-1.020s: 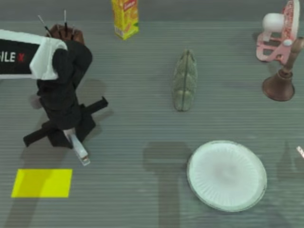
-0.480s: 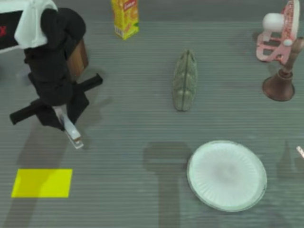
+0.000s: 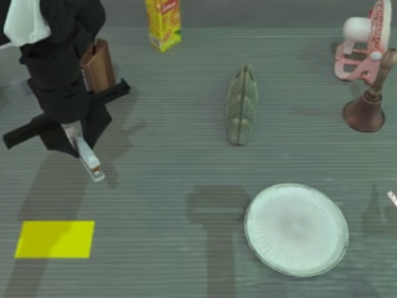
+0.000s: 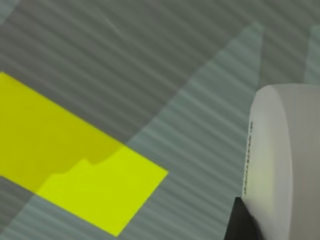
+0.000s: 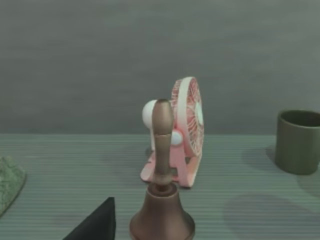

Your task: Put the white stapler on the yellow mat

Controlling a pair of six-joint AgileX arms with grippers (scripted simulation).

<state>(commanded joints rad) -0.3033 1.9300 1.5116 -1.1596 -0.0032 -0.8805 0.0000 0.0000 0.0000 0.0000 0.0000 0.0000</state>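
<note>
My left gripper [image 3: 77,139] hangs above the left part of the table, shut on the white stapler [image 3: 89,161]. The stapler slants out of the jaws, clear of the table. In the left wrist view the stapler [image 4: 286,165] fills the edge as a pale rounded bar, with one dark finger [image 4: 245,224] against it. The yellow mat [image 3: 54,239] lies flat near the front left corner, apart from the stapler; the left wrist view also shows the mat [image 4: 75,160], partly in shadow. The right arm stays out of the top view; only a dark fingertip [image 5: 97,222] shows in its wrist view.
A brown wooden pen holder [image 3: 97,65] stands just behind the left arm. A yellow juice carton [image 3: 163,23] is at the back, a green leafy object [image 3: 241,105] mid-table, a white plate [image 3: 296,228] front right. A brown bell [image 3: 367,105] and a pink fan [image 3: 366,43] are far right.
My left arm has carried the stapler toward the back left in the top view, farther from the mat. This has uncovered the wooden pen holder.
</note>
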